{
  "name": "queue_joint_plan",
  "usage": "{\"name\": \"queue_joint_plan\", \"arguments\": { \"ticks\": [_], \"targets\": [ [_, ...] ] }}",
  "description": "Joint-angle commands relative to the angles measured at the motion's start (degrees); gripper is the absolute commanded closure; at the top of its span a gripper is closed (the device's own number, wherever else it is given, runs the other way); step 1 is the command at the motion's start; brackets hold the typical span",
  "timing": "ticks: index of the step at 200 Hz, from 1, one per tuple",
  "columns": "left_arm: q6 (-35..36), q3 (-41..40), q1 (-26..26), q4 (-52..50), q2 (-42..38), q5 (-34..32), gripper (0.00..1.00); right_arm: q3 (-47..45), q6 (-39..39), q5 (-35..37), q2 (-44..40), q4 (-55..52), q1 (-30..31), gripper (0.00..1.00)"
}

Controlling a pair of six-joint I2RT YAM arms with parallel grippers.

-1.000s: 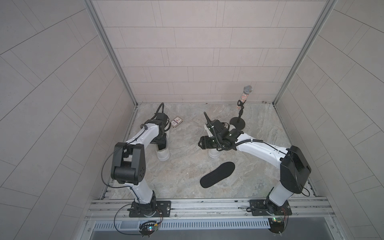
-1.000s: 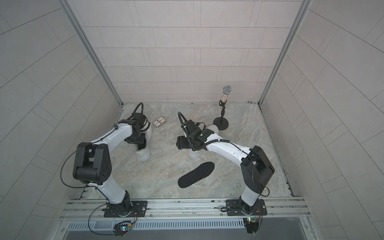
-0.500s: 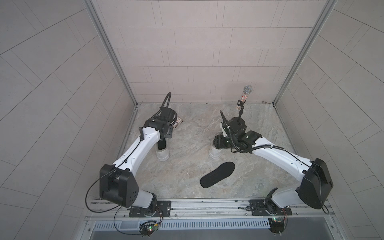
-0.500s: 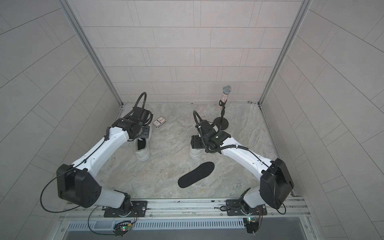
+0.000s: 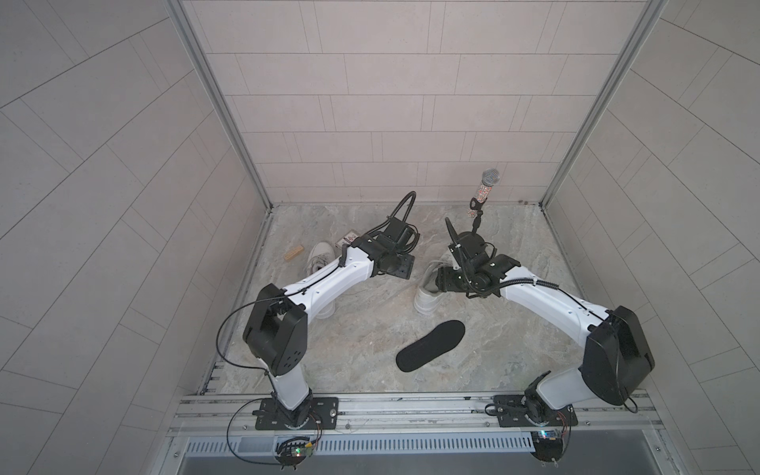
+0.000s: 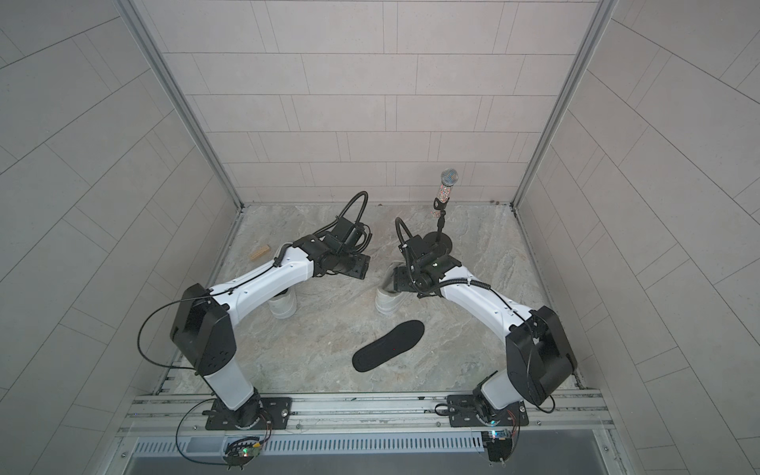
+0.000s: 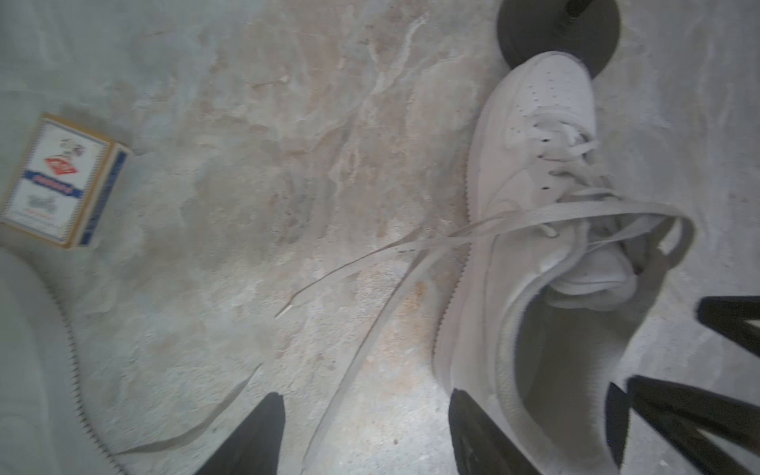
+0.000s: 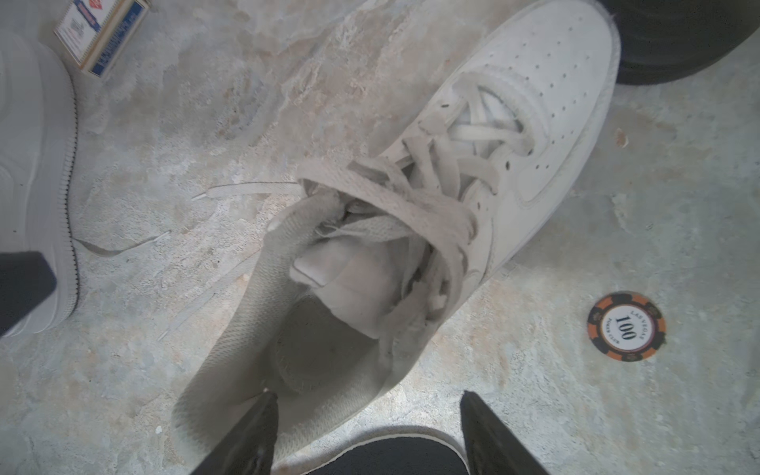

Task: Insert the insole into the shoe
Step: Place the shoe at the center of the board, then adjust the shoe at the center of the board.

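A black insole (image 5: 432, 345) (image 6: 388, 345) lies flat on the stone floor in front of the white shoe (image 5: 427, 297) (image 6: 387, 303). The shoe stands with loose laces and its mouth gaping (image 8: 329, 349). My right gripper (image 5: 446, 280) (image 8: 368, 436) hangs open over the shoe's heel, one finger above the heel collar. The insole's tip (image 8: 386, 456) shows between its fingers. My left gripper (image 5: 397, 269) (image 7: 366, 436) is open beside the shoe (image 7: 530, 197), with only a lace and bare floor between its fingers.
A second white shoe (image 5: 318, 263) (image 6: 283, 306) lies under my left arm. A card box (image 5: 349, 238) (image 7: 61, 181) and a wooden block (image 5: 294, 253) sit at the back left. A microphone stand (image 5: 473, 238) is behind the shoe, and a poker chip (image 8: 627, 327) lies beside it.
My left gripper left the second shoe, swung right toward the middle and opened. My right gripper shifted slightly right above the shoe. The insole has not moved.
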Motion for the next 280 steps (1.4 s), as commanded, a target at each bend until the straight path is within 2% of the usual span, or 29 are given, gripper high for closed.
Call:
{"name": "queue_joint_plan", "arguments": {
  "ticks": [1, 18, 43, 114, 165, 222, 280],
  "targets": [
    [-1.5, 1.9, -0.8, 5.3, 1.2, 6.1, 0.31, -1.1, 1.0, 0.7, 0.3, 0.5, -0.4, 0.3],
    [0.0, 2.2, -2.1, 6.6, 2.9, 6.3, 0.31, -2.4, 1.3, 1.0, -0.3, 1.1, -0.8, 0.31],
    [2.0, 3.6, -4.2, 6.1, 5.9, 3.0, 0.31, -4.3, 1.2, -0.5, -1.4, 1.9, -3.1, 0.33],
    [2.9, 4.9, -4.3, 6.1, 10.1, -1.2, 0.34, -7.5, -0.4, -3.4, -6.4, 2.1, -7.2, 0.34],
    [4.4, 7.6, -4.3, 5.0, 11.4, -2.1, 0.34, -8.5, 0.0, -4.7, -6.9, 2.5, -7.3, 0.34],
    [7.6, 7.9, -5.3, 4.7, 12.2, 1.6, 0.34, -8.2, 1.8, -5.1, -5.1, 5.2, -5.6, 0.31],
    [8.0, 9.0, -6.2, 3.5, 14.6, -0.5, 0.36, -6.6, 2.7, -3.8, -1.0, 7.2, -4.9, 0.31]
  ]
}}
